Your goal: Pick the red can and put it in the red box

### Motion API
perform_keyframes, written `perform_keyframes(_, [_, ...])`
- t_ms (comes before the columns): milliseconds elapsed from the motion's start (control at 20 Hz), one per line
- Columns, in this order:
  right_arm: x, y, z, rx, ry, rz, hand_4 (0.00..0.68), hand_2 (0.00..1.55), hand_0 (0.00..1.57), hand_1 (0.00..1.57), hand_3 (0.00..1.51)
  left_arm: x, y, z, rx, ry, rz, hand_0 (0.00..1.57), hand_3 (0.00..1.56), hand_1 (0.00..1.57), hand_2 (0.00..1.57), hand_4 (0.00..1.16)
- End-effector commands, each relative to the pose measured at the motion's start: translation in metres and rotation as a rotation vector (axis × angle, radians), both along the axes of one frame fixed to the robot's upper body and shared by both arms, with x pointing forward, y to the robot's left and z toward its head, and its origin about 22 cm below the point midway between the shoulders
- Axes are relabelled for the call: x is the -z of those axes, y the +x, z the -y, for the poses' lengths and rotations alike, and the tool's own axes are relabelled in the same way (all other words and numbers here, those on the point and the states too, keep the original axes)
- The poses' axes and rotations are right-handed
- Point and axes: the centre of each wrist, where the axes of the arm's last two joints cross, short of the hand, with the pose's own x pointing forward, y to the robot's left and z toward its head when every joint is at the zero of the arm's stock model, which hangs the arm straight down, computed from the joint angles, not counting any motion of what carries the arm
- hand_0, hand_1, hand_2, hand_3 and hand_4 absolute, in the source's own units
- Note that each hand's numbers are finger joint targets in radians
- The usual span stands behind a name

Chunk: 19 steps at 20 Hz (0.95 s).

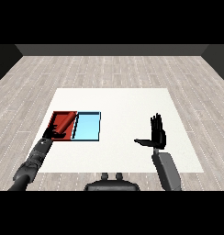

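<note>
Now, your left hand [54, 133] sits over the red tray's [63, 120] near edge; I can't tell whether it's curled, but I see the red can in the tray. Check that before releasing. Your right hand [157, 136] is flat, holding nothing.

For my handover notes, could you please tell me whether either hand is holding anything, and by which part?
The right hand holds nothing. The left hand lies over the red tray; whether it holds anything cannot be told.

1 red tray [67, 120], 1 red can, 1 blue tray [87, 126], 2 hands: left [55, 133] & right [157, 136], 1 table [127, 105]
</note>
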Motion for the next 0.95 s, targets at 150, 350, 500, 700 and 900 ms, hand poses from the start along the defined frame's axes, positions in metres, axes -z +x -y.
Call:
perform_keyframes(150, [-0.001,0.009,-0.001,-0.033,-0.014,0.006,0.0,0.0,0.0,0.0,0.0,-0.011,0.006,-0.009,-0.065,-0.066,0.122,0.0,0.0,0.0,0.0,0.0])
perform_keyframes(350, [-0.002,0.005,-0.012,-0.041,0.034,0.022,0.0,0.0,0.0,0.0,0.0,-0.048,0.037,0.0,-0.046,-0.35,0.586,0.0,0.0,0.0,0.0,0.0])
perform_keyframes(500, [-0.001,0.0,0.005,-0.039,0.027,0.011,0.0,0.0,0.0,0.0,0.0,-0.06,0.061,0.042,0.134,-0.556,0.84,0.0,0.0,0.0,0.0,0.0])
perform_keyframes(700, [-0.002,0.008,0.01,-0.051,-0.015,0.021,0.0,0.0,0.0,0.0,0.0,-0.041,0.058,0.089,0.245,-0.83,1.064,0.0,0.0,0.0,0.0,0.0])
perform_keyframes(900, [0.019,-0.007,0.023,-0.081,-0.043,0.024,0.0,0.0,0.0,0.0,0.0,0.0,0.022,0.125,0.362,-0.924,1.09,0.0,0.0,0.0,0.0,0.0])
